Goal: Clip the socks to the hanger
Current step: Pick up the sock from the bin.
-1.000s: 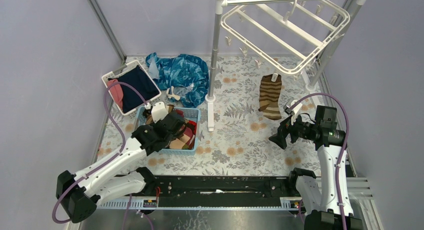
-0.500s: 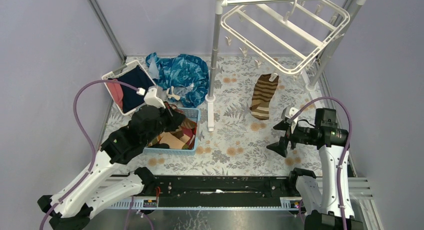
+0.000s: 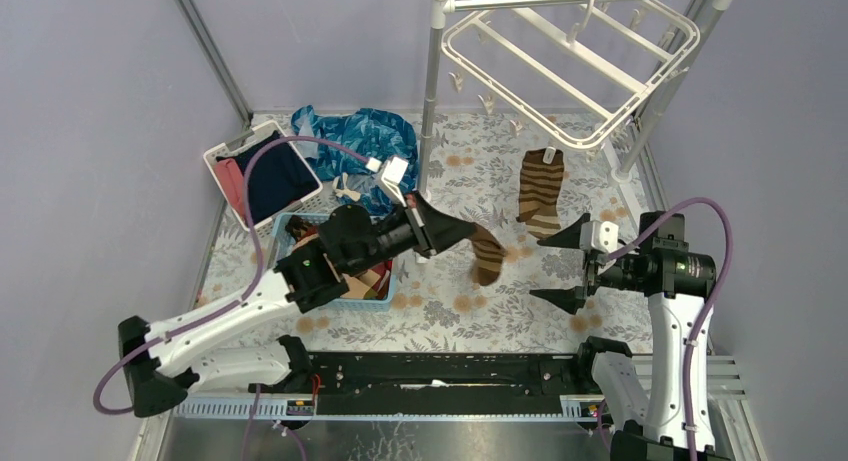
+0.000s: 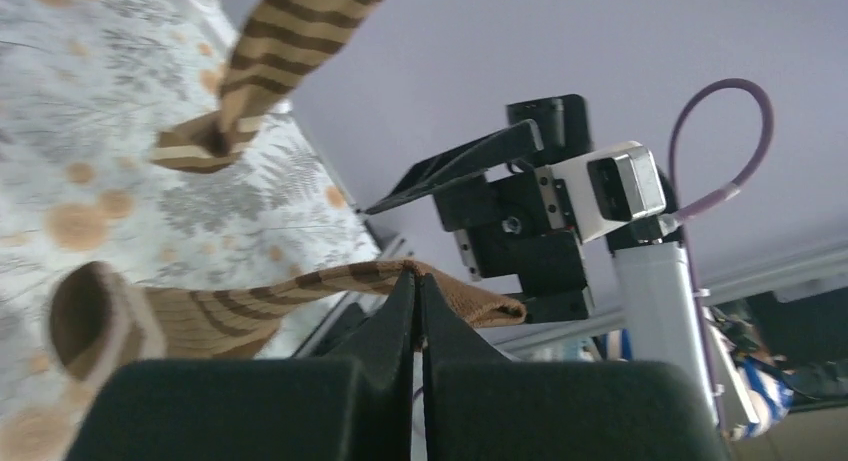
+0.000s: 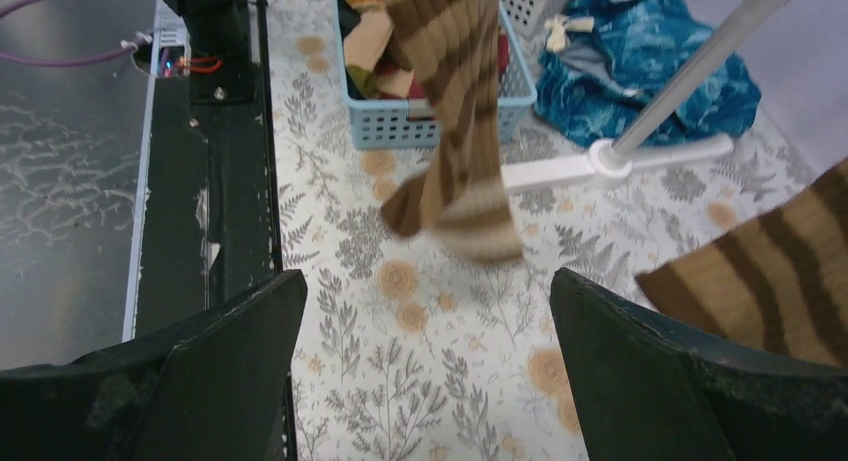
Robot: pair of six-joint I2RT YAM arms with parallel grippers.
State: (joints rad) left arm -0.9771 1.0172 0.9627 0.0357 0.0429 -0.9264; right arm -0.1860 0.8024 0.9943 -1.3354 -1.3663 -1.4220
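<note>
My left gripper point(image 4: 418, 281) is pinched shut on a striped sock point(image 4: 230, 316), clearest from its wrist camera; from overhead my right gripper point(image 3: 545, 269) gapes wide, holding nothing.

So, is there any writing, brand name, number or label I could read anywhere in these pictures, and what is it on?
No text can be read in any view.
The left arm and right arm show no lettering on their casings.
The striped sock being carried, the hung sock, the hanger and the blue basket show no labels.
Any marks on the wired part by the base rail are too small to read.
</note>
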